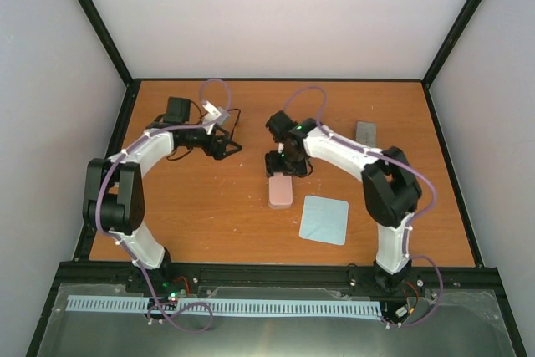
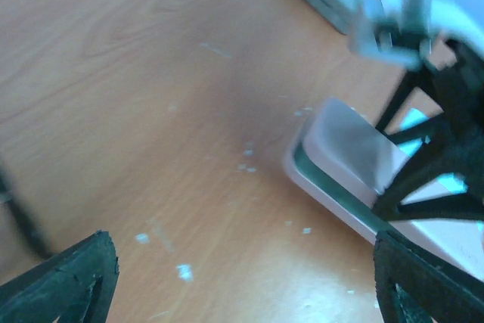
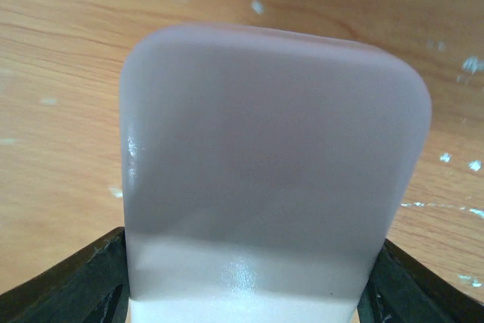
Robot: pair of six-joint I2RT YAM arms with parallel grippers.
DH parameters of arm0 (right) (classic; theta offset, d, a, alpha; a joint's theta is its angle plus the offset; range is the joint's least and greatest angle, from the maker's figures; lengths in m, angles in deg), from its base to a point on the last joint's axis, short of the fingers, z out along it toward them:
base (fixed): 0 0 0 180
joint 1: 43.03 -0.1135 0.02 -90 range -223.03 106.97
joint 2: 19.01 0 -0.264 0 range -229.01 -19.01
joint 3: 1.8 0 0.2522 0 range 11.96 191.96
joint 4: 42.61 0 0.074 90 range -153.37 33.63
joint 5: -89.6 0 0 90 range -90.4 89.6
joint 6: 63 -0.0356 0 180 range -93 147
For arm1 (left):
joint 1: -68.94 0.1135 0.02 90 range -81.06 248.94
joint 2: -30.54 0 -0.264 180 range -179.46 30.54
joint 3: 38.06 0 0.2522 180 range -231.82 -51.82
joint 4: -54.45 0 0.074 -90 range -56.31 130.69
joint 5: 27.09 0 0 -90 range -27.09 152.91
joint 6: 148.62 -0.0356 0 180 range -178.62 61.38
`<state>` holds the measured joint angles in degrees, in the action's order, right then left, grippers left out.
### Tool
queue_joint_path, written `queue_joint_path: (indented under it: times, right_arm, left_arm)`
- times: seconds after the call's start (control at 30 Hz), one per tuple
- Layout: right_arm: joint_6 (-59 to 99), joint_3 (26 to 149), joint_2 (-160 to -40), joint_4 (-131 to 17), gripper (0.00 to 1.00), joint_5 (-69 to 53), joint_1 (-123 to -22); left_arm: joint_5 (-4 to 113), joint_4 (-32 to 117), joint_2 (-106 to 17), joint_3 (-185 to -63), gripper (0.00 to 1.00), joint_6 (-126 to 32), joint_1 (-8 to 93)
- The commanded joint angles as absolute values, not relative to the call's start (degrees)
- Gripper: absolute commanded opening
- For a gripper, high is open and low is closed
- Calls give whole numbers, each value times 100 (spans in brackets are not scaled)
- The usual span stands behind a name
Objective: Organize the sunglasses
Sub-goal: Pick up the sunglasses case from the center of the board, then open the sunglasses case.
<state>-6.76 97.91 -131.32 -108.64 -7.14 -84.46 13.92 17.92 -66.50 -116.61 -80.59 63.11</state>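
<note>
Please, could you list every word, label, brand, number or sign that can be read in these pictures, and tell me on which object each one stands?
None: no readable text in any view.
pink case: plain lid, no print or logo visible.
blue cloth: plain, no marking visible.
grey case: too small to tell whether it carries any marking.

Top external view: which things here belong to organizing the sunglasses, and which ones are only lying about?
Belong to the job:
dark sunglasses, near the open left pincer
pink case, held in the right pincer; probably meant to store them

Lying about for now:
grey case, back right, untouched
pale blue cloth, flat beside the pink case
</note>
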Motion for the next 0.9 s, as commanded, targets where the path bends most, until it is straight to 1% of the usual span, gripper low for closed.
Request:
queue_joint_path:
  times: [0.0,0.07,0.2,0.27,0.4,0.57,0.87]
  right_arm:
    - [-34,9690,-12158,-10283,28,-1796,-8013]
    - [168,9512,-11878,-10051,25,-2307,-7763]
    - [389,9164,-11573,-9660,22,-3492,-7217]
    - [460,9113,-11543,-9586,22,-3783,-7070]
    - [541,9184,-11631,-9668,21,-3754,-6993]
    - [405,9150,-11689,-9331,20,-3984,-6989]
    - [264,9155,-11643,-9025,19,-4087,-6992]
  left_arm:
    - [1131,1828,-6354,-11541,92,-8015,5803]
    - [1093,1913,-6407,-11555,94,-7857,5733]
    - [1159,1949,-6573,-11725,96,-7783,5602]
    - [1150,1940,-6656,-11892,96,-7728,5576]
    - [914,1839,-6831,-12371,97,-7586,5575]
    - [474,1796,-7044,-12717,97,-7364,5540]
    - [347,1715,-7249,-12829,98,-7360,5257]
